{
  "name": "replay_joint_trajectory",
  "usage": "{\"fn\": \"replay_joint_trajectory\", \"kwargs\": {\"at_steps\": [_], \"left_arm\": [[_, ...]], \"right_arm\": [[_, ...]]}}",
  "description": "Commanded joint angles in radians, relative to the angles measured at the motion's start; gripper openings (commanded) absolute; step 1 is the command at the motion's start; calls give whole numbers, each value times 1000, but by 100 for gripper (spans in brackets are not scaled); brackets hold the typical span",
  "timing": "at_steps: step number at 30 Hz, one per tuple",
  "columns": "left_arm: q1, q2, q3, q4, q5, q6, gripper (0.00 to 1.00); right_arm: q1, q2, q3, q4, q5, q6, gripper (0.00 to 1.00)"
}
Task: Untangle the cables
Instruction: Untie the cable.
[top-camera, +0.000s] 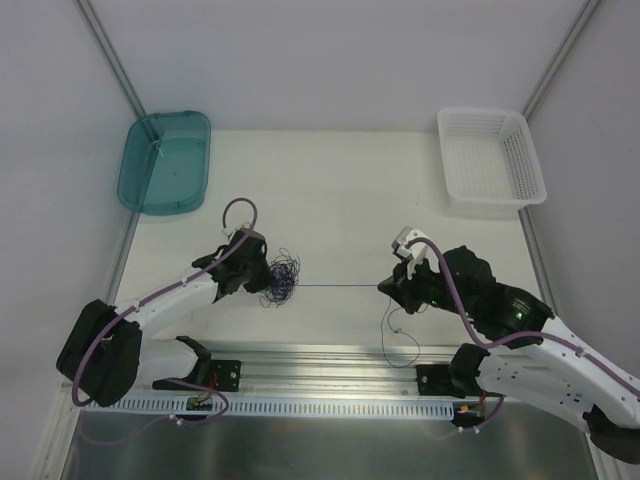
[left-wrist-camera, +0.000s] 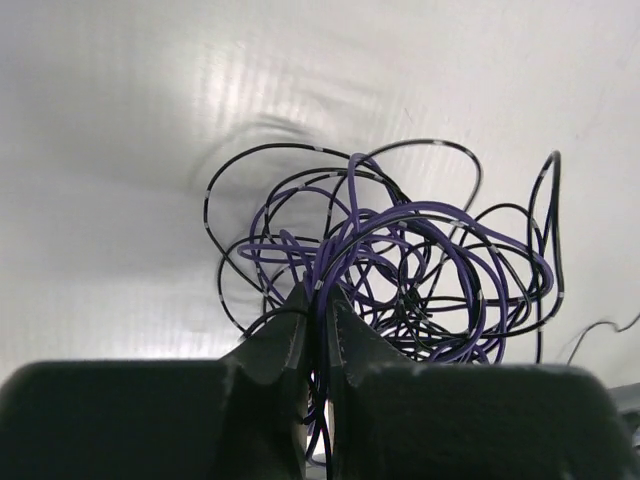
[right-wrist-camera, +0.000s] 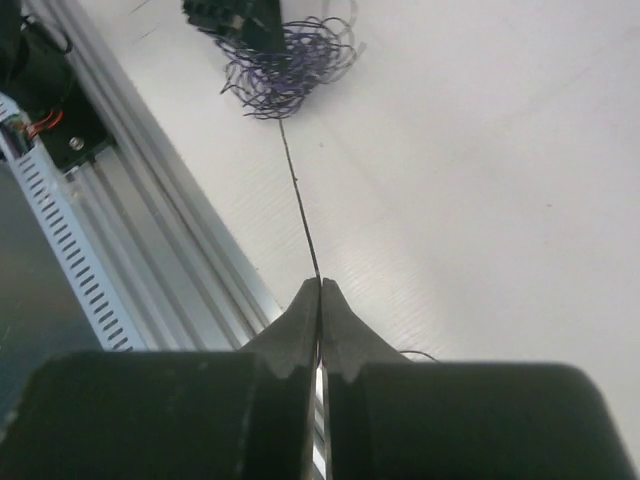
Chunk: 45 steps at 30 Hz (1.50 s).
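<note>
The cables (top-camera: 284, 277) form a small tangle of thin purple and black strands on the white table, left of centre. My left gripper (top-camera: 263, 277) is at the tangle's left side. In the left wrist view its jaws (left-wrist-camera: 318, 296) are shut on several strands of the cables (left-wrist-camera: 420, 250), which loop out beyond the fingertips. One black strand (top-camera: 340, 286) runs taut from the tangle to my right gripper (top-camera: 386, 288). The right wrist view shows that gripper (right-wrist-camera: 320, 283) shut on this strand (right-wrist-camera: 298, 190), with the tangle (right-wrist-camera: 285, 65) far ahead. A loose tail (top-camera: 388, 335) curls below the right gripper.
A teal tray (top-camera: 165, 160) lies at the back left and a white mesh basket (top-camera: 490, 160) at the back right. An aluminium rail (top-camera: 330, 375) runs along the near edge between the arm bases.
</note>
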Motion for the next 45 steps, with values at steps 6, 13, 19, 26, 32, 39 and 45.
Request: {"fn": "replay_joint_trajectory", "kwargs": {"at_steps": [6,13,19,26,32,39,45], "left_arm": [[267,-194,-129,-96,-129,49,0],[416,-262,-163,-116,-107,68,0],[416,-248,-120,-116,9,112,8],[418,-343,-91,-148,132,163,45],[416,-443,-8,-243,209,236,89],[418,-538,86,-333,318,321,99],[418,-609,83,-363,425,348,99]], "right_arm": [[-9,-105,32,-77,402,53,1],[-41,-127,28,-80,517,114,1],[-56,-9,51,-45,477,134,1],[-87,160,29,-32,549,309,1],[-90,171,-57,-173,534,568,9],[-91,146,-187,-273,402,728,46],[-88,150,-268,-204,278,757,52]]}}
